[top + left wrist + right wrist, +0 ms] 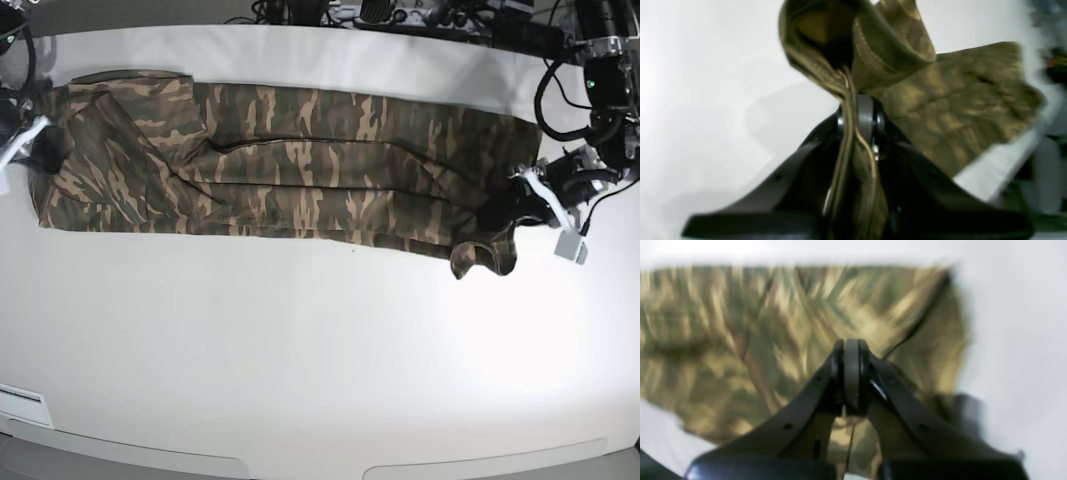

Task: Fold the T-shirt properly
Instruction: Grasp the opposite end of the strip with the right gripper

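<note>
Camouflage T-shirt (300,165) lies stretched across table (320,350). Left gripper (858,110) pinches its lifted end; right gripper (850,350), pressed together, holds nothing visible. Risk: one-sided pull skews the fold.

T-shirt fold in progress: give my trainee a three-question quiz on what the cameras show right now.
1. True or false: the left gripper holds cloth between its fingers.
2. How does the T-shirt lie on the table?
A) crumpled in a ball
B) a long band across the table
C) hanging off the front edge
3. Which gripper's end of the shirt is lifted off the table?

Key:
1. True; the left wrist view shows shirt edges pinched there.
2. B.
3. The left; the right gripper is shut with no cloth visibly between its fingers.
</note>
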Robot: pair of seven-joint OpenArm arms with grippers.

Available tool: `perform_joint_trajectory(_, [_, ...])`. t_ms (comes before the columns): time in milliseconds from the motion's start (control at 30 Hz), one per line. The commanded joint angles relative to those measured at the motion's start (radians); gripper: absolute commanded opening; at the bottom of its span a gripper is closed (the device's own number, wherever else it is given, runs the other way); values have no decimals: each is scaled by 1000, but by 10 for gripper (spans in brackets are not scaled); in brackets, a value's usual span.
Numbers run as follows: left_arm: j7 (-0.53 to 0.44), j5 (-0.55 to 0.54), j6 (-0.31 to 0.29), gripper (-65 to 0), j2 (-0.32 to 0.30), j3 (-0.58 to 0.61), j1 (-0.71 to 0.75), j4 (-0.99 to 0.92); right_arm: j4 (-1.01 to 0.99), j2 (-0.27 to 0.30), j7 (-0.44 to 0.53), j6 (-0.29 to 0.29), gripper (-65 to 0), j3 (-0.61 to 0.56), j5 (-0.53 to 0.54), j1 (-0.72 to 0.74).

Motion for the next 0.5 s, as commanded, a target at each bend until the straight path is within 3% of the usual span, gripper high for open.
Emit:
perform_joint_trajectory(0, [-15, -39, -10, -650, -18, -9, -14, 16, 16, 12, 52, 0, -650, -24, -35, 10])
perform_joint_trajectory(100, [0, -80, -40, -650, -18, -9, -14, 16, 11, -5, 177, -23, -650, -126, -246, 10])
perform_joint_trajectory(233, [5, -94, -48, -650, -18, -9, -14, 16, -19, -5, 309, -117, -650, -211, -470, 10])
perform_joint_trajectory(367, [8, -149, -56, -650, -18, -9, -14, 16, -50, -5, 314, -139, -650, -261, -499, 9])
perform_joint_trajectory(467, [27, -230, -117, -650, -18, -9, -14, 16, -95, -5, 315, -139, -650, -303, -500, 10])
